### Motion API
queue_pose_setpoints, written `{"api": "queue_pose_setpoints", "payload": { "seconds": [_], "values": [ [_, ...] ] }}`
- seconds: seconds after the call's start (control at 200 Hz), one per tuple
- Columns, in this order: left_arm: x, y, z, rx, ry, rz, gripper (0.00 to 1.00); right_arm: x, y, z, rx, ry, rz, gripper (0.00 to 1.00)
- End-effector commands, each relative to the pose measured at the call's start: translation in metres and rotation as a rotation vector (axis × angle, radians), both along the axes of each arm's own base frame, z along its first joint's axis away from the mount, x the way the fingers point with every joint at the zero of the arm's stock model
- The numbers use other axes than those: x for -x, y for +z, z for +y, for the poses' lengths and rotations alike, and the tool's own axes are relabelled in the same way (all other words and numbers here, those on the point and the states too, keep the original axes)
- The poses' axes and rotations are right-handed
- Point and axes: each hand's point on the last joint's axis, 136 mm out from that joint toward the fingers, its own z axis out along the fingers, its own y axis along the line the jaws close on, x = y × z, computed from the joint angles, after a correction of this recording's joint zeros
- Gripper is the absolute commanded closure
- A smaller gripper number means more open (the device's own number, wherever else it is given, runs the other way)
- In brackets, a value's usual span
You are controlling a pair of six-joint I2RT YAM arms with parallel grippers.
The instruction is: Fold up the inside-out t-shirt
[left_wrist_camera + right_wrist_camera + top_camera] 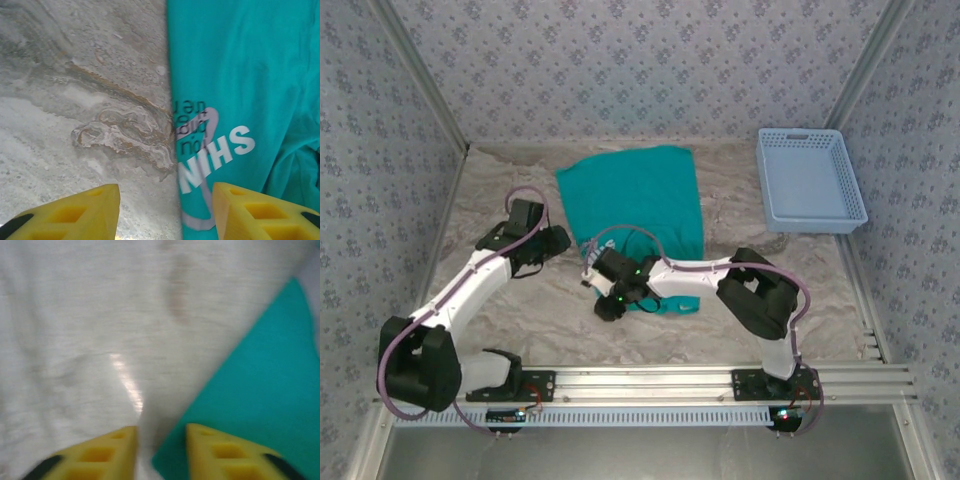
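The inside-out t-shirt (630, 195) lies flat at the table's middle, teal, its lower part bunched under the right arm. In the left wrist view the t-shirt (250, 75) carries a white "NIHS" print, and its straight left edge runs down between the yellow fingers. My left gripper (558, 240) (166, 212) hovers at that left edge, open with nothing held. My right gripper (604, 303) (161, 450) is low over the shirt's near left corner. Its jaws stand narrowly apart, with a teal corner of the t-shirt (260, 390) lying between them. That view is blurred.
A light blue plastic basket (817, 224) stands at the back right. The table has a pale marbled top, with patterned walls on three sides. An aluminium rail (670, 380) with the arm bases runs along the near edge.
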Motion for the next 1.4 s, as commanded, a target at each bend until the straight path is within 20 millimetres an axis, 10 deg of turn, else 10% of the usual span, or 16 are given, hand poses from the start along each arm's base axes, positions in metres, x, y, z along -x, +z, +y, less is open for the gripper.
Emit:
{"api": "queue_pose_setpoints", "payload": {
  "seconds": [0.0,0.185,0.38,0.61,0.879,1.009,1.209,1.394],
  "values": [
    [-0.008,0.013,-0.017,0.04,-0.109,-0.019,0.47,0.031,0.044,0.021,-0.139,0.128,0.107,0.57],
    [-0.008,0.025,-0.074,0.229,-0.369,-0.052,0.46,-0.011,0.096,-0.014,-0.212,-0.048,0.041,0.51],
    [-0.013,0.02,-0.107,0.284,-0.488,-0.054,0.44,-0.118,0.071,-0.14,0.05,-0.617,-0.148,0.5],
    [-0.02,0.004,-0.169,0.276,-0.582,-0.003,0.42,-0.166,0.047,-0.149,0.117,-0.784,-0.181,0.51],
    [-0.019,-0.043,-0.203,0.249,-0.578,0.103,0.41,-0.144,0.042,-0.144,0.024,-0.704,-0.06,1.0],
    [-0.016,-0.053,-0.211,0.228,-0.59,0.122,0.49,-0.119,0.059,-0.146,-0.111,-0.672,0.081,1.0],
    [0.002,-0.072,-0.2,0.135,-0.654,0.17,1.0,-0.112,0.049,-0.189,-0.042,-0.761,0.098,1.0],
    [0.045,-0.054,-0.191,0.188,-0.794,0.171,1.0,-0.125,0.02,-0.236,0.124,-0.81,0.007,0.98]
  ]
}}
